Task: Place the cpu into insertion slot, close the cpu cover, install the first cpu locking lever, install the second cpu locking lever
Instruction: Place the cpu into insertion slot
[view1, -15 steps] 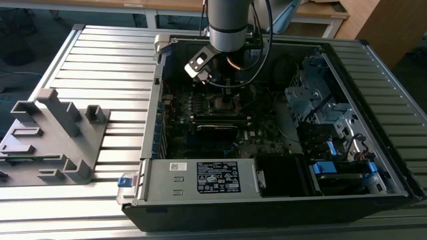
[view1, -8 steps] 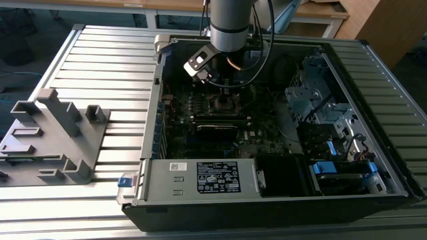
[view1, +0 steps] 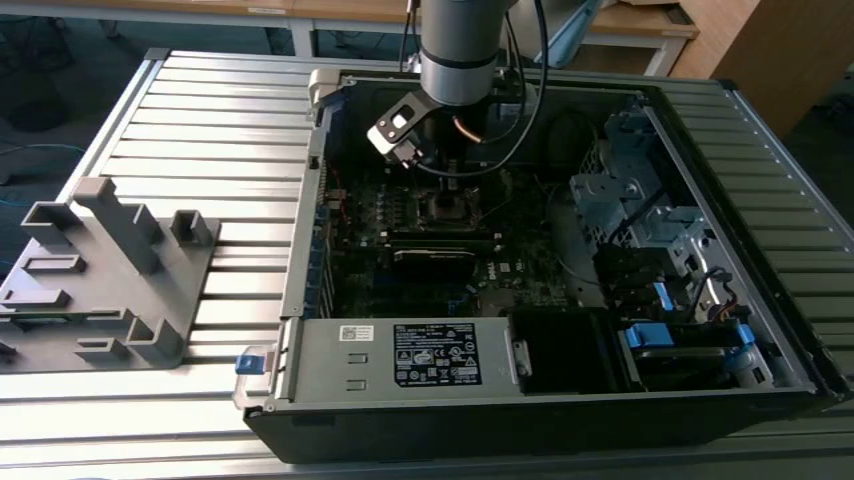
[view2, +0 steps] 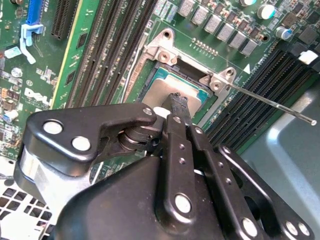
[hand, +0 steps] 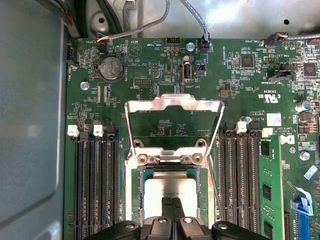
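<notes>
The cpu (hand: 167, 189), a flat silver-grey square, lies in the insertion slot (hand: 135, 200) on the green motherboard. Its metal top also shows in the second wrist view as the cpu (view2: 162, 90). My gripper (hand: 173, 201) is shut, its two black fingers pressed together with their tips at the chip's top face; the tip of the gripper (view2: 177, 100) looks to touch it. The cpu cover (hand: 173, 103), a thin silver frame, stands swung open behind the socket. A thin locking lever (view2: 272, 104) sticks out free beside the socket. In the exterior view the gripper (view1: 451, 178) hangs over the insertion slot (view1: 447, 207).
The open computer case (view1: 400, 365) lies on a slatted metal table (view1: 200, 120). Black memory slots (hand: 95, 185) flank the socket on both sides. Cables (hand: 200, 25) run along the board's edge. A grey plastic fixture (view1: 100, 280) stands at the exterior view's left.
</notes>
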